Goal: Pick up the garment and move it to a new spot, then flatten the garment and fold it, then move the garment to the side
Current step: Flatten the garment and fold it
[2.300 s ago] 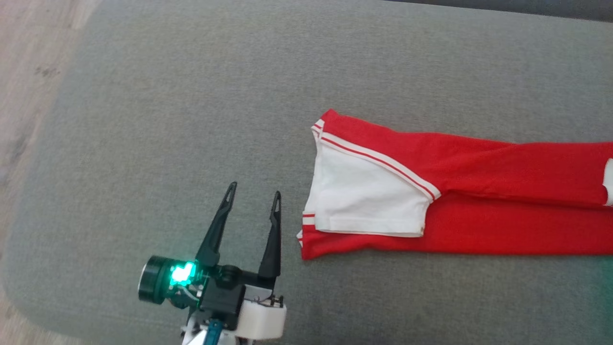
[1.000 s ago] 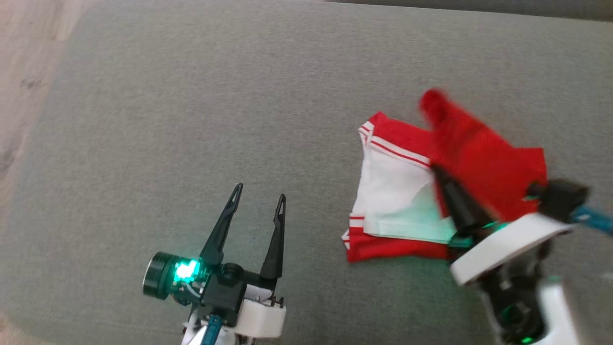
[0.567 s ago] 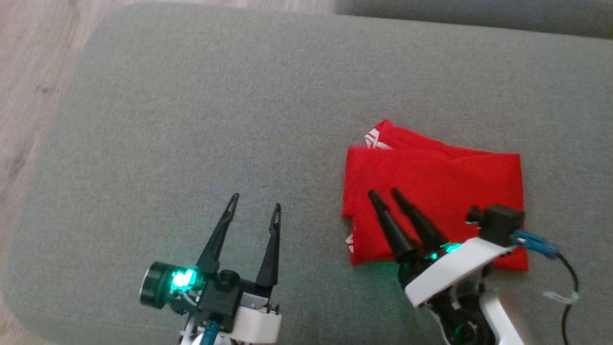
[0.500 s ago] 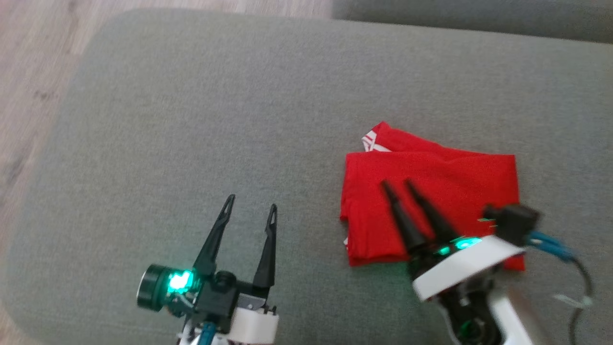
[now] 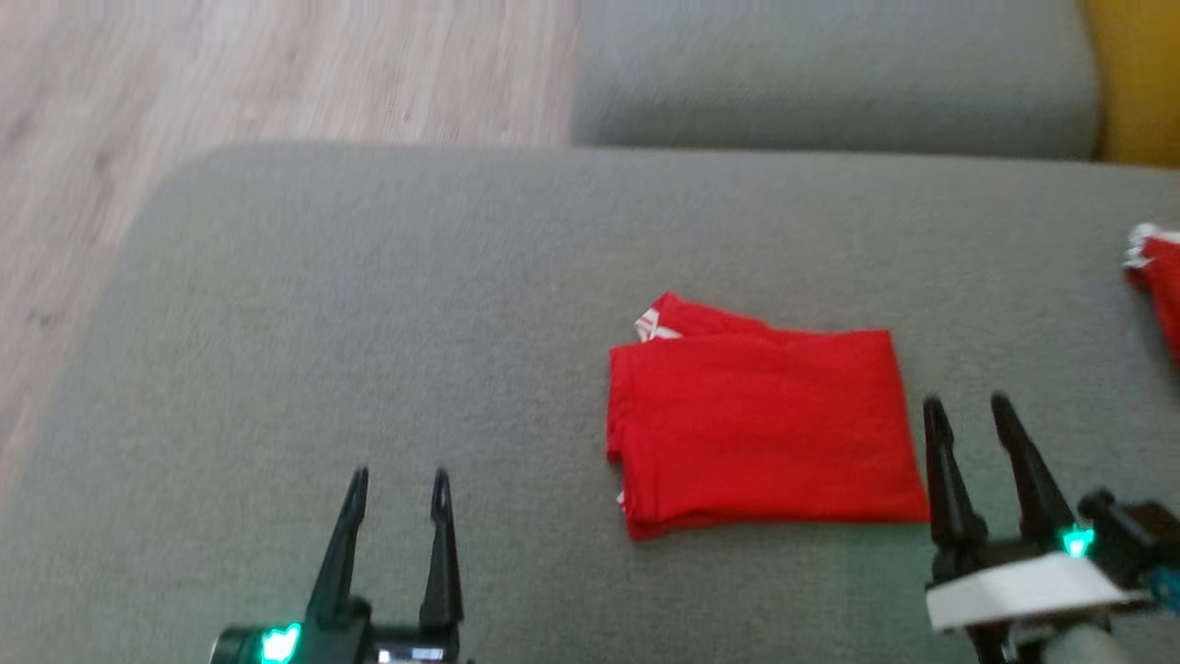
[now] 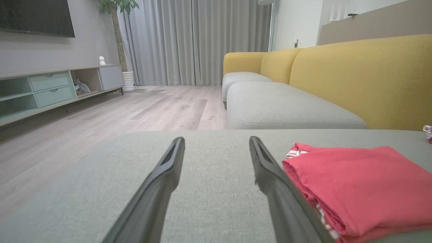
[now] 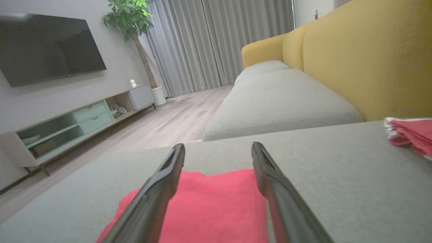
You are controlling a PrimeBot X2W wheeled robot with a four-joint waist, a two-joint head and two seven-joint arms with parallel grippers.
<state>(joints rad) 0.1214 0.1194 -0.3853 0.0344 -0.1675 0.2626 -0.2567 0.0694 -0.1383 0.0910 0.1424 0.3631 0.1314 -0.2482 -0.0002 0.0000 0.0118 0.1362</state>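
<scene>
Two grippers are seen spread open at the near edge of a grey sofa cushion (image 5: 369, 304). Between them, closer to the right one, the red garment (image 5: 765, 429) is laid as a compact folded rectangle, with a scrap of white striped trim showing at its far left corner. A second ago the long end of the garment was being carried over by the right gripper (image 5: 966, 402), clenched on the cloth. Now that claw is released and empty, and it has been drawn back to just beside the garment's right edge. The left gripper (image 5: 400, 474) is kept open and empty, well to the left. The head view has also been tilted up, so the cushion's shift is not a real move. The fold is judged done, with only the move to the side left. Another red cloth (image 5: 1157, 277) is seen at the far right.
</scene>
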